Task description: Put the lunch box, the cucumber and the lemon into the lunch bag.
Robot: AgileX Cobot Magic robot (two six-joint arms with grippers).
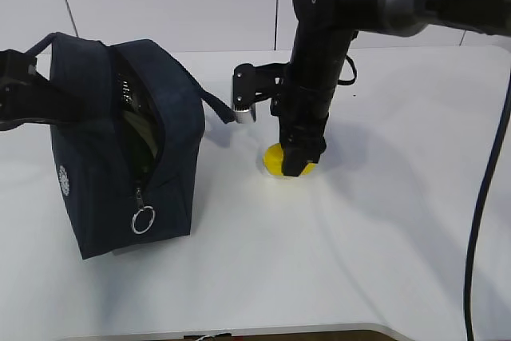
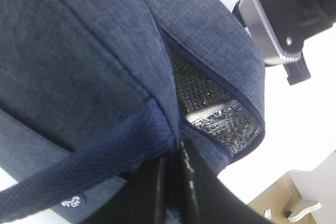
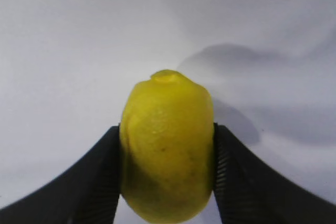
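Note:
The navy lunch bag stands at the left, its top zipper open, with the ring pull hanging at the front. My left gripper is shut on the bag's fabric edge beside the opening, where silver lining shows. In the exterior view its jaws show in front of the bag's left side. My right gripper is shut on the yellow lemon, which is a little above the table's surface right of the bag. In the right wrist view the lemon fills the gap between the fingers. The lunch box and cucumber are not in view.
A loop handle sticks out from the bag toward the right arm. The right arm's black cable hangs at the far right. The white table's front edge is near. A white wall stands behind.

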